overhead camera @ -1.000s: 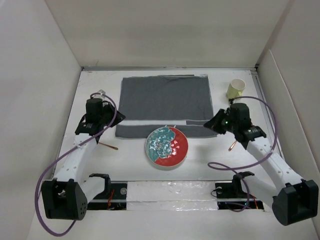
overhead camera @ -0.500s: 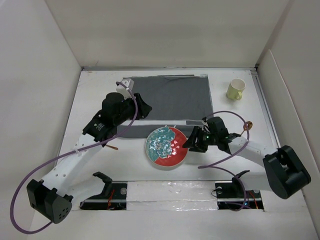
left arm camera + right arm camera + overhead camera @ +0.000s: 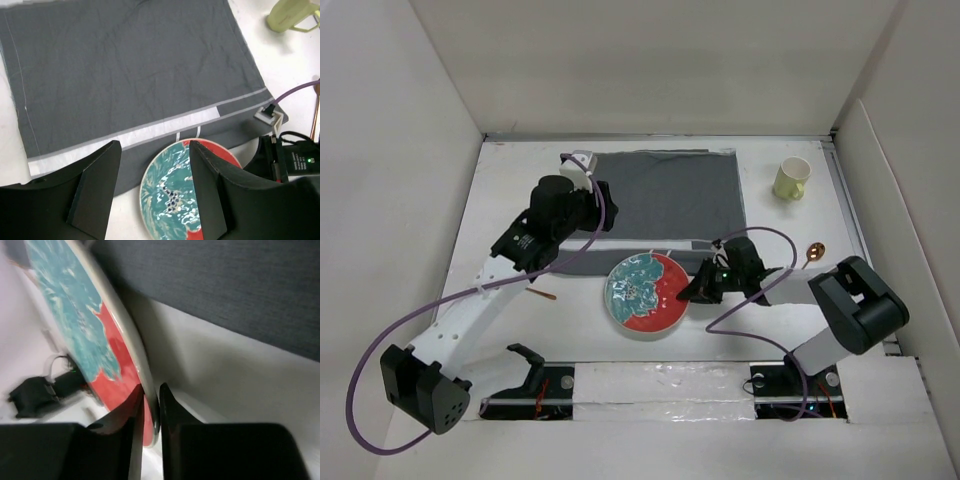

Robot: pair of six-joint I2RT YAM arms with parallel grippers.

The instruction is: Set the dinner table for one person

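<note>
A round plate (image 3: 645,292), teal and red, lies on the white dinner table (image 3: 510,180) just in front of the dark grey cloth (image 3: 665,195). My right gripper (image 3: 693,289) reaches in low from the right and is shut on the plate's right rim. In the right wrist view the two fingers pinch the pale rim of the plate (image 3: 75,325) at the right gripper (image 3: 151,396). My left gripper (image 3: 607,212) hovers over the cloth's left part. It stands open and empty, and the left wrist view shows the plate (image 3: 170,195) past the left gripper (image 3: 155,146).
A pale yellow cup (image 3: 791,178) stands at the back right. A copper spoon (image 3: 813,253) lies right of the cloth, and a thin brown stick (image 3: 542,293) lies left of the plate. White walls enclose the table on three sides.
The right gripper has swung in from the right, opened, then shut on the plate's rim. The plate has shifted slightly left. The left gripper has moved over the cloth and opened.
</note>
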